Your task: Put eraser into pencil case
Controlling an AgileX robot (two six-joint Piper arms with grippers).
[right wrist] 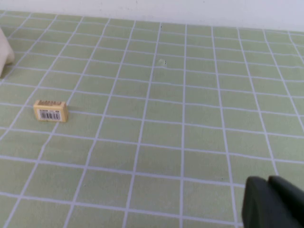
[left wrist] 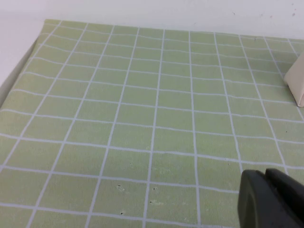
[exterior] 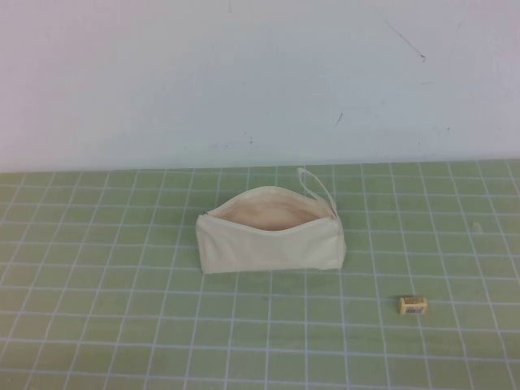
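Note:
The cream pencil case (exterior: 270, 235) stands unzipped in the middle of the green grid mat, its peach lining showing and its loop strap (exterior: 317, 186) at the far right end. One corner of it shows in the left wrist view (left wrist: 297, 83) and in the right wrist view (right wrist: 4, 53). The small yellow-tan eraser (exterior: 413, 305) lies on the mat to the front right of the case, barcode label facing me; it also shows in the right wrist view (right wrist: 51, 110). My left gripper (left wrist: 266, 178) is shut and empty, above the mat left of the case. My right gripper (right wrist: 268, 183) is shut and empty, well clear of the eraser.
The green grid mat (exterior: 122, 309) covers the table up to the white wall (exterior: 244, 73) behind. The mat's left edge shows in the left wrist view (left wrist: 19, 71). Neither arm shows in the high view.

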